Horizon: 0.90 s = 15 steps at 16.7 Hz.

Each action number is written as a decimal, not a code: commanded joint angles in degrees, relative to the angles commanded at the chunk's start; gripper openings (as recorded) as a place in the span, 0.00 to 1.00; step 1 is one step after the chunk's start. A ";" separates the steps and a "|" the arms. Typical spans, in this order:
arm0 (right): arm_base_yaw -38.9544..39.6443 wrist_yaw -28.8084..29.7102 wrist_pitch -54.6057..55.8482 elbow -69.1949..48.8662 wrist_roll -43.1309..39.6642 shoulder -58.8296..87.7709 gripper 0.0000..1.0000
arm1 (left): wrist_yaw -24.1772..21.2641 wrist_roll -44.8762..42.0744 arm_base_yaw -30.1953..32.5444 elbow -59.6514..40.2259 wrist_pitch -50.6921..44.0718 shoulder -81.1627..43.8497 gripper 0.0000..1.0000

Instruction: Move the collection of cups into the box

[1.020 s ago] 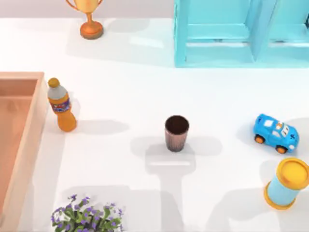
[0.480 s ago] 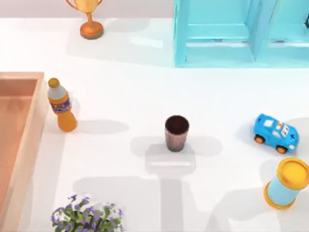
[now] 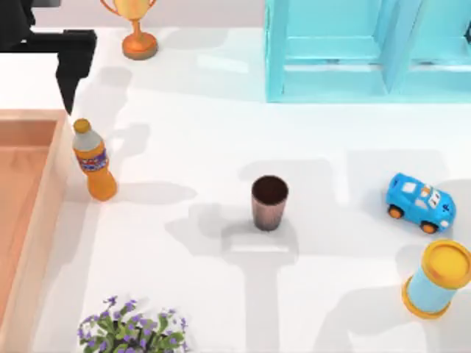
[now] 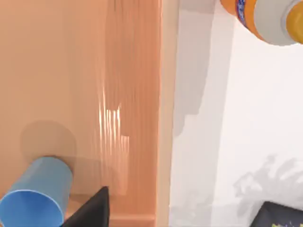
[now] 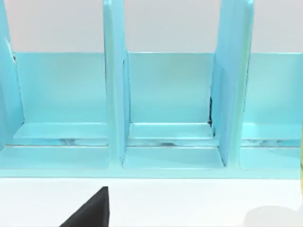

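Light blue cup (image 4: 35,201); dark brown cup (image 3: 269,202), ribbed pinkish sides; tan-rimmed box (image 3: 40,213), reddish-brown inside; cyan shelf (image 3: 368,51); white bench (image 3: 221,132).

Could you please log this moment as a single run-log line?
left gripper: above table's far-left, by box corner | light blue plastic cup: in wooden box | ribbed dark brown cup: upright mid-table, untouched | right arm: facing cyan shelf unit

brown cup (image 3: 269,202): open desk (image 3: 221,132) all round | orange bottle (image 3: 93,160) just beside box (image 3: 44,220) rim, frame left | toy car (image 3: 420,202), cylinder (image 3: 437,279): lower right
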<state>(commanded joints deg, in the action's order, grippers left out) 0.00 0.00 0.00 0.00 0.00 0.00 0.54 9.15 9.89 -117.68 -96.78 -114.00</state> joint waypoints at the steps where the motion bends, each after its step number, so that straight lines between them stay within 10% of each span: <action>1: 0.00 0.00 0.00 0.00 0.00 0.00 1.00 | -0.15 3.69 3.80 -6.21 -1.03 -4.41 1.00; 9: 0.00 0.00 0.00 0.00 0.00 0.00 1.00 | -0.98 29.11 30.44 -43.62 -6.61 -32.78 1.00; 15: 0.00 0.00 0.00 0.00 0.00 0.00 1.00 | -1.13 33.73 35.26 -48.56 -7.57 -37.75 1.00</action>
<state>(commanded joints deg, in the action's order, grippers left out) 0.00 0.00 0.00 0.00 0.00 0.00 -0.59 42.88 45.15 -166.23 -104.35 -151.75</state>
